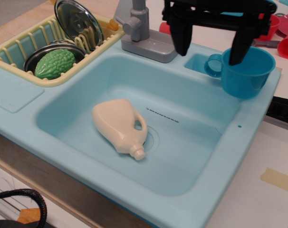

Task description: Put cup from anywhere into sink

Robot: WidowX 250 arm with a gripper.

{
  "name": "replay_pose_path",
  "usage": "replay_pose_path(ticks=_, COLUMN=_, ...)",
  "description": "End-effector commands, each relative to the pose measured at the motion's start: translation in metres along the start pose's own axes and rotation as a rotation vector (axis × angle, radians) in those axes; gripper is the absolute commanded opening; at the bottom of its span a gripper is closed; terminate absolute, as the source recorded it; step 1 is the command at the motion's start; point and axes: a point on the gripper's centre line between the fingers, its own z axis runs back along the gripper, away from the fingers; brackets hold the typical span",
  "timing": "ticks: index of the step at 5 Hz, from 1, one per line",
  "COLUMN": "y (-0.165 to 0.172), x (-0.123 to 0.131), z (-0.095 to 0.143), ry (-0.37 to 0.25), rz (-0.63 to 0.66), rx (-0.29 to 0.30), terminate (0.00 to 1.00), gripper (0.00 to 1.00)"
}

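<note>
Gripper (211, 53) spread wide, straddling the cup's (246, 76) handle side.

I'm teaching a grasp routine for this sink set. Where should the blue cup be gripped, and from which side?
Grip the cup by its rim wall, coming straight down from above. It stands upright on the sink corner with its mouth open upward, so one finger can go inside and one outside. The handle points left toward the small recess, so take the rim away from it. The open end effector is already above it.

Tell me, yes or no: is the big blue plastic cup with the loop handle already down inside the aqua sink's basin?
No: the blue cup stands on the rim of the sink, beside the basin.
</note>
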Motion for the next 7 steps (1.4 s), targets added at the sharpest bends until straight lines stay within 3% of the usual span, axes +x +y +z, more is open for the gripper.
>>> replay_pose_path(ticks=1, y=-0.010, x=0.012, z=0.004, ry=-0.063, rz=0.086, rx=0.009, terminate=0.00, gripper=1.00)
replay_pose_path(ticks=3, y=-0.017, x=0.021, z=-0.013, ry=-0.045, rz=0.150, rx=-0.009, terminate=0.00, gripper=1.00)
replay_pose_path(ticks=5, y=-0.016, x=0.017, z=-0.032, ry=0.023, rz=0.191, rx=-0.027, terminate=0.00, gripper=1.00)
replay_pose_path(ticks=6, y=-0.015, x=0.013, z=-0.038, ry=0.056, rz=0.207, rx=-0.033, terminate=0.00, gripper=0.00)
replay_pose_path(ticks=7, y=-0.015, x=0.011, z=-0.043, ry=0.075, rz=0.213, rx=-0.044, terminate=0.00, gripper=0.00)
